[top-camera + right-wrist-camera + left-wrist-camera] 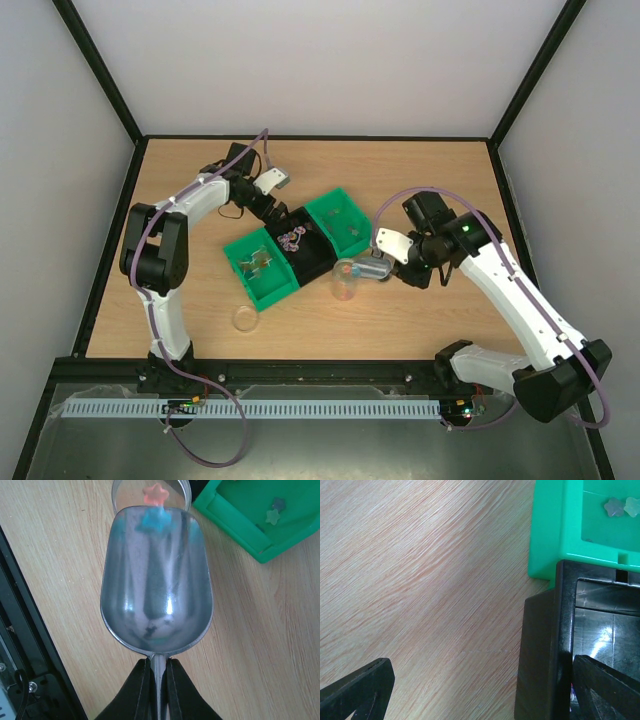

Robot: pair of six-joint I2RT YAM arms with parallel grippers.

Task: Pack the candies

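Where the candies [293,238] lie: a mixed cluster in the black bin [312,262]; a few in the left green bin [270,295] and the right green bin [325,200]; one blue star at the front lip of the scoop [156,575]; one orange star inside the cup [345,282].
Right claw [157,662]: fingers together, clamped on the scoop handle.
Scoop: metal, hollow side up, front lip over the cup rim.
Cup: clear, upright on the table [430,170], just beside the near end of the black bin.
Left claw [482,665]: fingers wide apart, holding nothing; one finger over bare table, the other over the black bin, its outer wall between them.
Clear disc [245,320]: flat on the table, near the left green bin.
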